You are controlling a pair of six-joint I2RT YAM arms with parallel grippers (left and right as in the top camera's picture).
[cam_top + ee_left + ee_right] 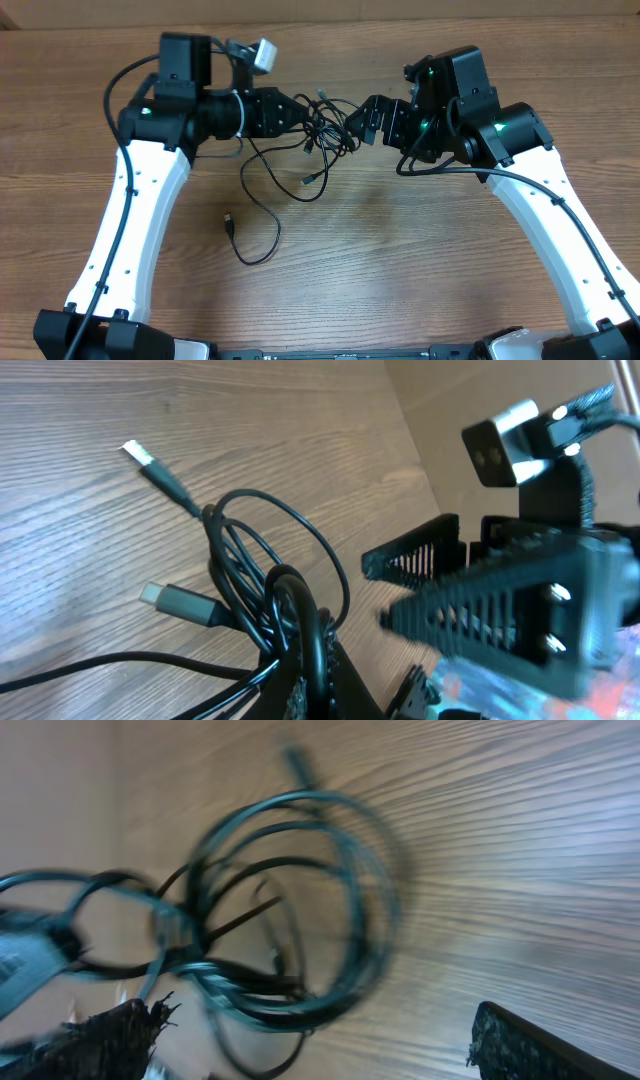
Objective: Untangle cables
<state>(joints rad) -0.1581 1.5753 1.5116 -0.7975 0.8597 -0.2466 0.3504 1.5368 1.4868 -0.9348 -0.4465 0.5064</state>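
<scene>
The cables [325,128] form a black knot between my two grippers at the back of the table. My left gripper [303,112] is shut on a loop of the knot; in the left wrist view the cables [262,575] run into its closed jaws [303,665]. A silver-tipped plug [135,453] and a grey plug [180,601] hang above the wood. My right gripper [360,121] stands open just right of the knot. In the right wrist view the blurred loops of the cables [300,900] hang above its spread fingers [110,1032], with no finger touching them.
One loose strand trails from the knot toward the table's middle and ends in a small plug [229,217]. Another plug end [307,181] hangs below the knot. The wooden table [400,260] stretches to the front. A cardboard wall [330,12] runs along the back.
</scene>
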